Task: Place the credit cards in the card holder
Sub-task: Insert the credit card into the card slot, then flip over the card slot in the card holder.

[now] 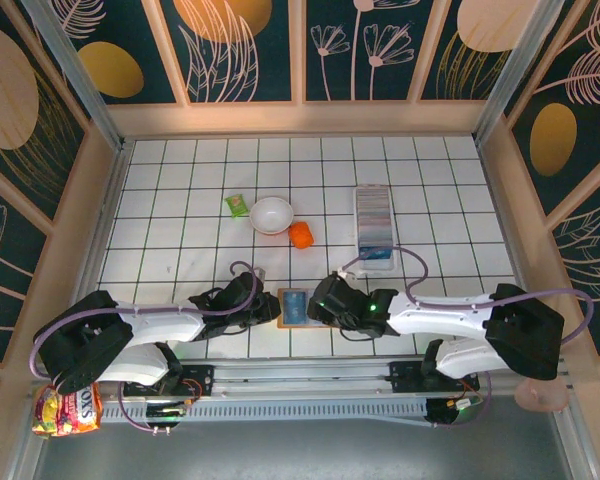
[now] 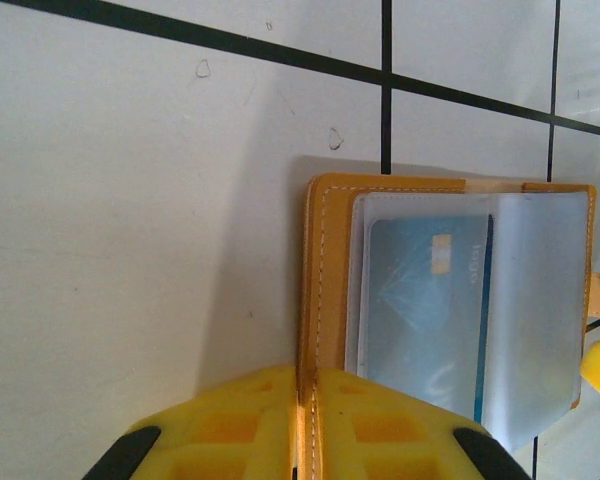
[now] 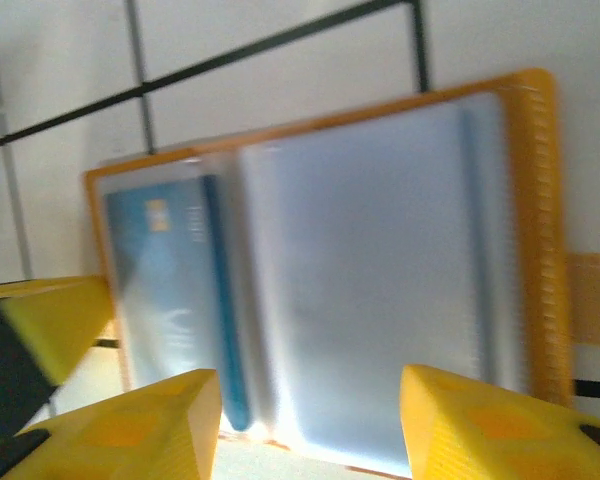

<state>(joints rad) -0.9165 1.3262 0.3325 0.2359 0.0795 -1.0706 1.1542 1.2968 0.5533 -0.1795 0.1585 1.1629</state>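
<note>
1. Over the white gridded table (image 1: 180,200), walled in floral panels, the wallet (image 1: 293,307) lies between my left gripper (image 1: 275,309) and right gripper (image 1: 315,304). The card holder (image 1: 374,222) is beyond the right.
2. Left wrist: clenched on the wallet's edge. The credit card (image 2: 425,310) is sleeved just ahead-right, lengthwise away.
3. Right wrist: jaws released, with the card ahead-left and nearer.

The wallet (image 1: 294,306) lies at lower centre; the bowl (image 1: 271,214) above it, the card holder (image 1: 374,222) upper right.
</note>
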